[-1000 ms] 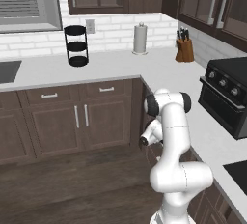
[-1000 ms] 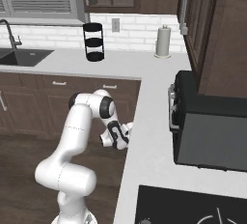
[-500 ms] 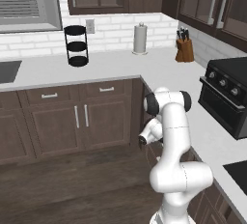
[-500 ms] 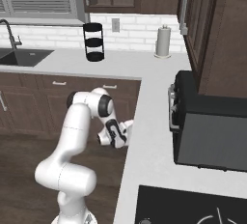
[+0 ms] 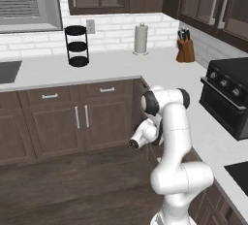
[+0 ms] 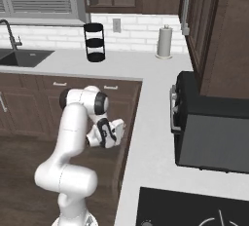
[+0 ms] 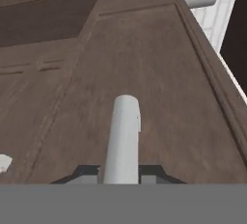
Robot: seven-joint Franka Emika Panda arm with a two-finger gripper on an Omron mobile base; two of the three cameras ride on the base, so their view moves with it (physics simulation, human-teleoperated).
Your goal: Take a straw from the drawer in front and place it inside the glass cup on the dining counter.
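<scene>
Now drawn further back from the cabinets than a second ago; end effector [image 7: 123, 172] clamped around handle [image 7: 123, 141], fingers either side. Means pull is under way. Straw presumably inside drawer, unseen.

Up on the white worktop [image 5: 111, 66] — black three-tier rack [image 5: 77, 46] by the wall outlet [image 5: 90, 26], paper towel roll [image 5: 141, 39] further right, knife block [image 5: 185, 49] tucked in the corner. Black oven [image 6: 209, 130] parked on the right-hand run, sink [image 6: 22, 57] with faucet [image 6: 9, 31] far left. Below — dark cabinet doors [image 5: 80, 127], vertical handles, wood floor [image 5: 72, 185].
</scene>
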